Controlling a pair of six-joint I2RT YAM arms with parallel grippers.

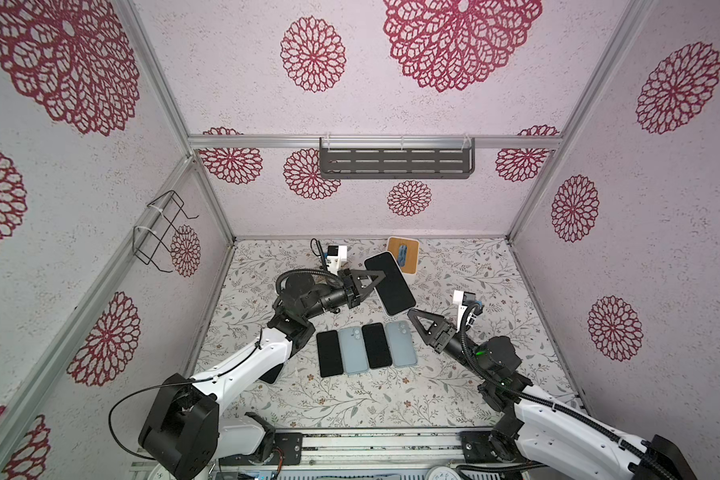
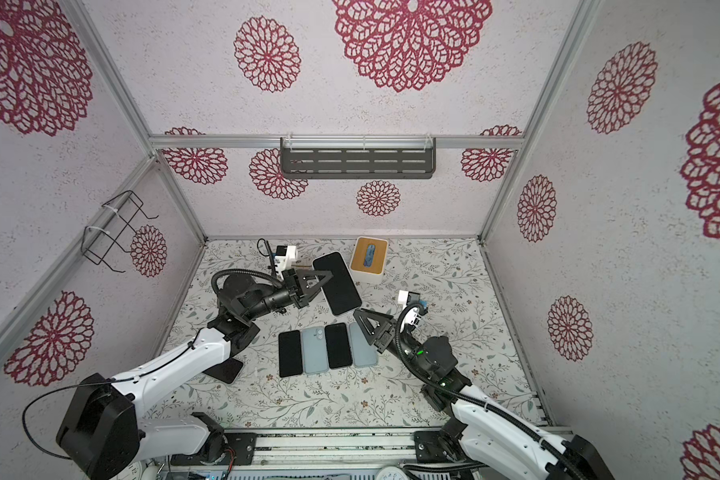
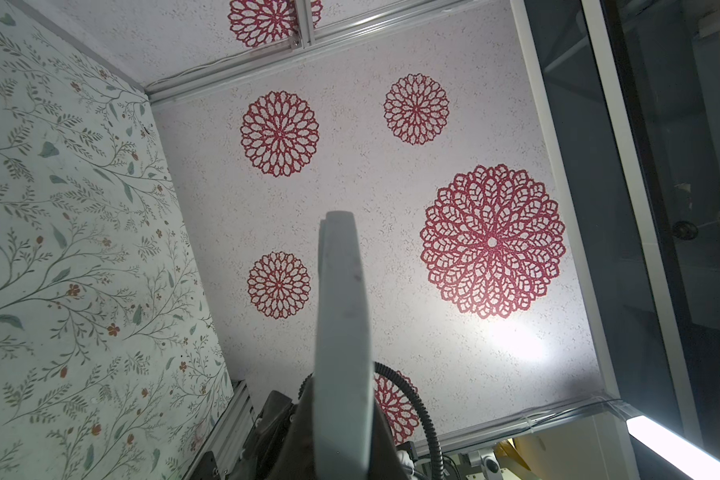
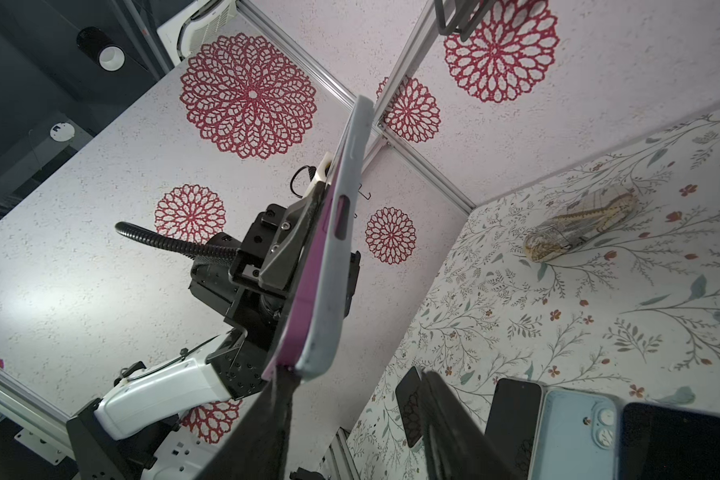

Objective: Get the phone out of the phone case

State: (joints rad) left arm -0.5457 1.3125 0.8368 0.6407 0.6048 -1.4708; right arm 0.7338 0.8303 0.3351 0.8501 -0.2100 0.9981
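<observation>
The tabletop (image 1: 454,395) carries a row of four flat pieces at its middle, two dark screens (image 1: 330,353) alternating with two pale blue backs (image 1: 353,350). Another dark slab lies partly under my left arm, toward the left edge.

Above the tabletop, nearer its far edge, the phone (image 1: 391,284) hangs screen-up. The left tool (image 1: 378,278) is clamped across it and its grey phone case (image 4: 329,270) at one long side. The right tool (image 1: 412,314) sits at the phone's near end with its jaws apart. In the right wrist view one finger touches the near corner, where a purple edge (image 4: 304,291) shows beside the grey.

I judge the phone mostly seated in its case. I can't tell whether that corner has begun to lift, so the peeling and pulling apart are left.

I can read no brand, label or writing anywhere.
</observation>
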